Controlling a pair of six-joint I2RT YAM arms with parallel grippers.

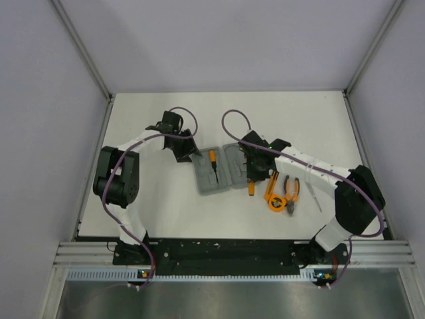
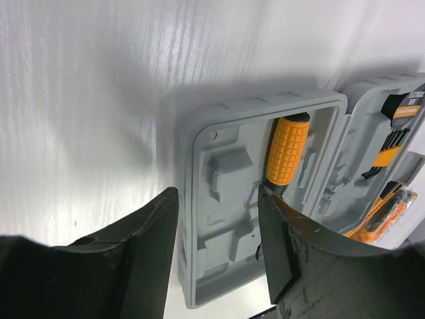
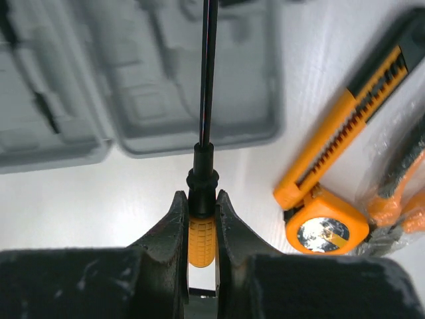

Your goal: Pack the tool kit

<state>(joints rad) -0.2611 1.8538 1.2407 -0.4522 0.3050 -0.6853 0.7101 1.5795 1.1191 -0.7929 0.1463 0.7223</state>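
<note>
My right gripper (image 3: 201, 207) is clamped on the orange handle of a screwdriver (image 3: 203, 166). My fingers hide most of that handle, and the black shaft runs off the top of my wrist view, so its tip is cut off. The shaft reaches out over the open grey case (image 3: 153, 100), which is blurred there. My left gripper (image 2: 219, 229) stands half open and holds nothing; the case's left half shows between its fingers. In that half lies a second screwdriver (image 2: 287, 151) (only its ribbed orange grip shows plainly). The other half holds black-and-orange pieces, cropped at the frame, that I cannot identify. On the table (image 1: 319, 119), right of the case, the utility knife (image 3: 352, 113), tape measure (image 3: 325, 229) and pliers (image 1: 290, 189) lie close together.
</note>
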